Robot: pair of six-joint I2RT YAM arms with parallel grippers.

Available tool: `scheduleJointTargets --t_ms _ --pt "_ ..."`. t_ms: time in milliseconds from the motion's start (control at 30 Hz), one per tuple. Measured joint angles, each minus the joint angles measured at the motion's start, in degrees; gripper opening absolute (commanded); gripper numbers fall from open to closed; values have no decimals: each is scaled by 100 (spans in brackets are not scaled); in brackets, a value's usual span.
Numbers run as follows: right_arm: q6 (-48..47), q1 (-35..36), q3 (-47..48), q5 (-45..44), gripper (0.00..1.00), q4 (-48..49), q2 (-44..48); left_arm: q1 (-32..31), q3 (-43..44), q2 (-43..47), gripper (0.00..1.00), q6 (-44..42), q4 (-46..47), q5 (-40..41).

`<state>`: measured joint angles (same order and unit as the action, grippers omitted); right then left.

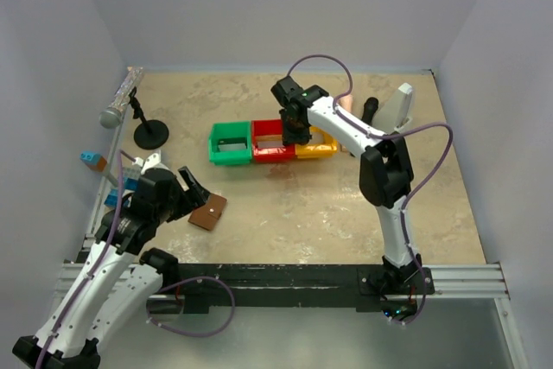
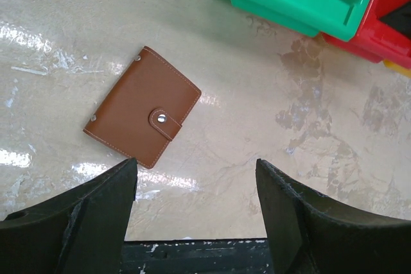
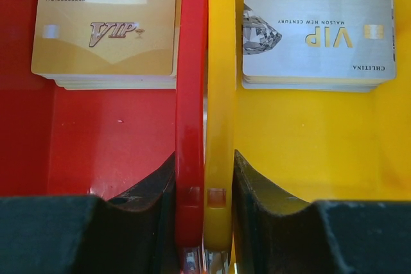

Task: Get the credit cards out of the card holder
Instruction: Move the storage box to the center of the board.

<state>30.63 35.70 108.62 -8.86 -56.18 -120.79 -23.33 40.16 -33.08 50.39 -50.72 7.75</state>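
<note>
The card holder (image 1: 208,211) is a brown leather-like wallet lying flat on the table, snapped closed, also in the left wrist view (image 2: 142,107). My left gripper (image 1: 188,189) is open and empty just left of it; in its wrist view (image 2: 196,171) the wallet lies ahead and to the left. My right gripper (image 1: 294,131) straddles the touching walls of the red bin (image 3: 115,139) and yellow bin (image 3: 308,139), shut on both (image 3: 205,178). A stack of gold credit cards (image 3: 106,33) lies in the red bin, a silvery stack (image 3: 318,33) in the yellow one.
A green bin (image 1: 230,143) stands left of the red bin (image 1: 272,140) and yellow bin (image 1: 318,144) in one row. A microphone on a stand (image 1: 130,105) and blue blocks (image 1: 91,160) are at the left. A white object (image 1: 396,110) stands at the back right.
</note>
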Motion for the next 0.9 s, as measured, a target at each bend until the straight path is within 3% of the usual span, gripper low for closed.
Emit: scheduleJointTargets --t_ms 567,900 --pt "138 -551 2052 -236 0 -153 -1445 0 -192 -455 79 4 221 13" --pt "125 -761 1937 -162 0 87 -1458 0 -389 -855 80 66 588 -219"
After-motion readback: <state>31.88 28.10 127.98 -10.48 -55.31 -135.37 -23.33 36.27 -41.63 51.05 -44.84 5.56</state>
